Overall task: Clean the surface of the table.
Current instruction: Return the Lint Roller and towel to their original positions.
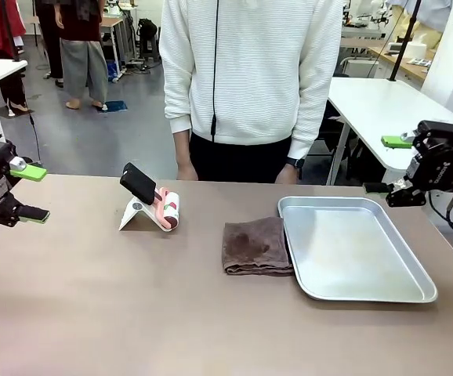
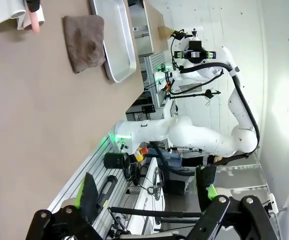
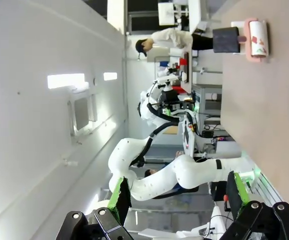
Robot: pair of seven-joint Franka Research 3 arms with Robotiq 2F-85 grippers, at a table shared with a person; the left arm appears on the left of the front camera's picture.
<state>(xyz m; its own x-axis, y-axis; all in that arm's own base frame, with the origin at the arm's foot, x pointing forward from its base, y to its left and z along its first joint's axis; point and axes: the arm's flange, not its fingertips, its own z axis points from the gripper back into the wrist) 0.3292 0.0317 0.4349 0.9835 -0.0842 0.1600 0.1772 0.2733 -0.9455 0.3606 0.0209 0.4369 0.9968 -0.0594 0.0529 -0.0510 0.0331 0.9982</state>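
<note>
The left gripper (image 1: 29, 192) hangs with its green-padded fingers spread wide and nothing between them at the left edge of the table (image 1: 93, 298), and the right gripper (image 1: 389, 164) is likewise spread and empty above the table's far right corner. Between them the taupe-brown top carries a silver tray (image 1: 414, 291) with nothing in it. A folded brown cloth (image 1: 255, 246) lies against the tray's left rim, and farther left a lint roller (image 1: 168, 208) leans on a white stand (image 1: 135, 215), in front of the person (image 1: 250, 78) at the far side.

A: Where does the front view sit?
B: Above the tabletop on the robot's side, facing across the table (image 1: 93, 298) toward the person (image 1: 250, 78).
A: The wrist views?
B: Rolled sideways, off opposite table ends; both share the brown cloth (image 2: 84, 41) and lint roller (image 3: 257, 39).
</note>
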